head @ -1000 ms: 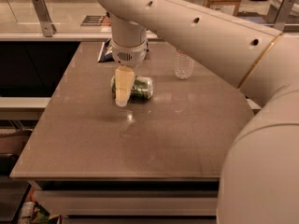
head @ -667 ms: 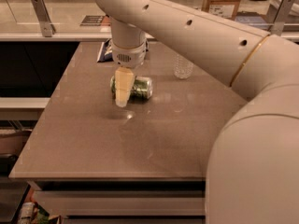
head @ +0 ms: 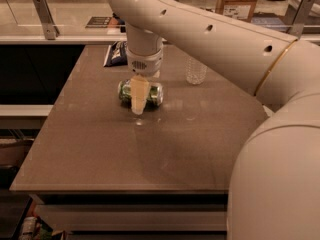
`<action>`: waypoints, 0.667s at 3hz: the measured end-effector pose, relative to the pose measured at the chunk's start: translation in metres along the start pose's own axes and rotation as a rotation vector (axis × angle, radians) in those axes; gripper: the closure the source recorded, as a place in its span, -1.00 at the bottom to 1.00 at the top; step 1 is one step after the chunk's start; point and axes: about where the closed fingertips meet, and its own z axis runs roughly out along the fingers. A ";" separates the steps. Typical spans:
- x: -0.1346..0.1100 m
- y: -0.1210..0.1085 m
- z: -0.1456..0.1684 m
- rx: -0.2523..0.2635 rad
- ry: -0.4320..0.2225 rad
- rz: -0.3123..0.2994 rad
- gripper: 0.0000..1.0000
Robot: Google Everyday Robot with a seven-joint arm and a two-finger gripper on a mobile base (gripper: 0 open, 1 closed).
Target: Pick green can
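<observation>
so the gripper point(head: 138, 105) hangs low over the brown table point(head: 150, 159), right in front of the green can point(head: 155, 95) lying on its side mid-table, and honestly I can't tell if it's gripping it

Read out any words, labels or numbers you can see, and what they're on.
No text can be read.
green can, lying under the lowered hand: markings illegible.
blue snack bag: print illegible.
dark card on the back counter: illegible.
cardboard box: label illegible.
</observation>
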 end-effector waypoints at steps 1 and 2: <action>-0.002 -0.001 0.002 0.001 -0.004 -0.001 -0.20; -0.003 -0.001 0.004 0.003 -0.007 -0.002 0.27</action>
